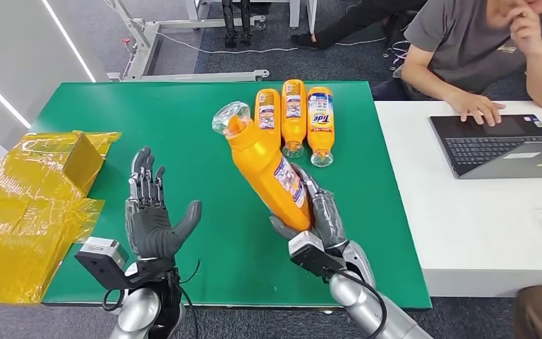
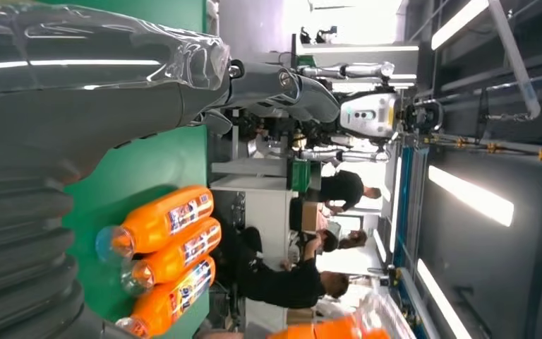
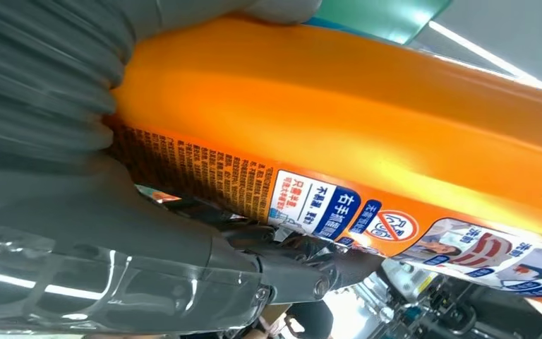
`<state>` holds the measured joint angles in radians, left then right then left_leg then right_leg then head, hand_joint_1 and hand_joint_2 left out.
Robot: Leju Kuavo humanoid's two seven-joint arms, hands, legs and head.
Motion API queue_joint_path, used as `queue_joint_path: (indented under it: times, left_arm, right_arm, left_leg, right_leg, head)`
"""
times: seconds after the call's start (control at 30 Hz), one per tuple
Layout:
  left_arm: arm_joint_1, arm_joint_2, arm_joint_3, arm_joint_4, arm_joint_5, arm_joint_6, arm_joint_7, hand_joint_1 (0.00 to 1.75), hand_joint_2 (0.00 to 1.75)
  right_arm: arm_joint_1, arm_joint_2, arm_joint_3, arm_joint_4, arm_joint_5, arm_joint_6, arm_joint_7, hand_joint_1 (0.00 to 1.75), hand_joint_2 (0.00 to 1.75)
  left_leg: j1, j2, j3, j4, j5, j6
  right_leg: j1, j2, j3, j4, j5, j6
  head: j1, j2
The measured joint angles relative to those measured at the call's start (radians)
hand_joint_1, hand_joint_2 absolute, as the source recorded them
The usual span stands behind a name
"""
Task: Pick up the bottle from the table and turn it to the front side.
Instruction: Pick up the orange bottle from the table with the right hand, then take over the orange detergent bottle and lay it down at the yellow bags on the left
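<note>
Turning step: lifted bottle, front label not yet facing the robot; a handover to the left hand seemed next.
Green table (image 1: 183,127): frame centre.
Orange detergent bottle (image 1: 265,166): centre, tilted, cap upper left.
Right hand (image 1: 317,219): gripped its base.
Left hand (image 1: 154,215): lower left, fingers spread, empty.

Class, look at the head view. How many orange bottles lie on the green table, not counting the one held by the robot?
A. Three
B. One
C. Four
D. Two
A: three bottles lie side by side on the green table, while the right hand holds a fourth bottle tilted above it.
</note>
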<state>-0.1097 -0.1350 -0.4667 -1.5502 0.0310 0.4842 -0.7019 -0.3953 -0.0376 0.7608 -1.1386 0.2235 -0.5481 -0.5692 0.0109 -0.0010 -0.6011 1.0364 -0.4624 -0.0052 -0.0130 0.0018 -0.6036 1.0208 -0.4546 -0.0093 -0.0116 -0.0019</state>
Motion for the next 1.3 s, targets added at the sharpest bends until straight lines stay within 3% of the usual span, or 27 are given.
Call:
queue_joint_path:
  times: [0.2, 0.53, 0.9, 1.13, 1.2, 1.3]
  left_arm:
    - [-0.018, -0.001, -0.003, 0.044, 0.016, -0.057, 0.0, 0.0, 1.75]
    - [-0.045, -0.01, -0.003, 0.091, 0.025, -0.096, 0.0, 0.0, 1.75]
    - [-0.05, -0.011, 0.02, 0.115, 0.009, -0.064, 0.002, 0.0, 1.75]
    - [-0.053, -0.011, 0.043, 0.117, 0.03, -0.074, 0.002, 0.0, 1.75]
    - [-0.053, -0.011, 0.047, 0.122, 0.054, -0.108, 0.002, 0.14, 1.75]
    - [-0.058, -0.011, 0.049, 0.132, 0.08, -0.152, 0.001, 1.34, 1.75]
  right_arm:
    - [-0.066, 0.012, 0.056, 0.03, 0.046, 0.112, 0.007, 1.75, 1.75]
    - [-0.145, 0.024, 0.132, 0.101, 0.081, 0.214, 0.011, 1.75, 1.75]
    - [-0.225, 0.036, 0.19, 0.233, 0.094, 0.336, 0.035, 1.75, 1.75]
    - [-0.231, 0.038, 0.208, 0.27, 0.11, 0.354, 0.038, 1.75, 1.75]
    - [-0.231, 0.038, 0.209, 0.277, 0.112, 0.354, 0.037, 1.75, 1.75]
    - [-0.232, 0.038, 0.209, 0.285, 0.112, 0.354, 0.036, 1.75, 1.75]
  left_leg:
    - [0.0, 0.001, 0.001, 0.0, 0.0, 0.0]
    - [0.0, 0.001, 0.0, 0.0, 0.0, 0.0]
    - [0.0, 0.001, 0.0, 0.0, 0.0, 0.0]
    - [0.0, 0.0, 0.0, 0.0, 0.0, 0.0]
    - [0.0, 0.0, 0.0, 0.0, 0.0, 0.0]
    - [0.0, 0.0, 0.0, 0.0, 0.0, 0.0]
  right_leg:
    - [0.0, 0.001, 0.0, 0.0, 0.0, 0.0]
    - [0.0, 0.001, 0.0, 0.0, 0.0, 0.0]
    - [0.0, 0.001, 0.0, 0.0, 0.0, 0.0]
    - [0.0, 0.001, 0.0, 0.0, 0.0, 0.0]
    - [0.0, 0.0, 0.0, 0.0, 0.0, 0.0]
    - [0.0, 0.0, 0.0, 0.0, 0.0, 0.0]
  head:
    - [0.0, 0.0]
    - [0.0, 0.0]
    - [0.0, 0.0]
    - [0.0, 0.0]
    - [0.0, 0.0]
    - [0.0, 0.0]
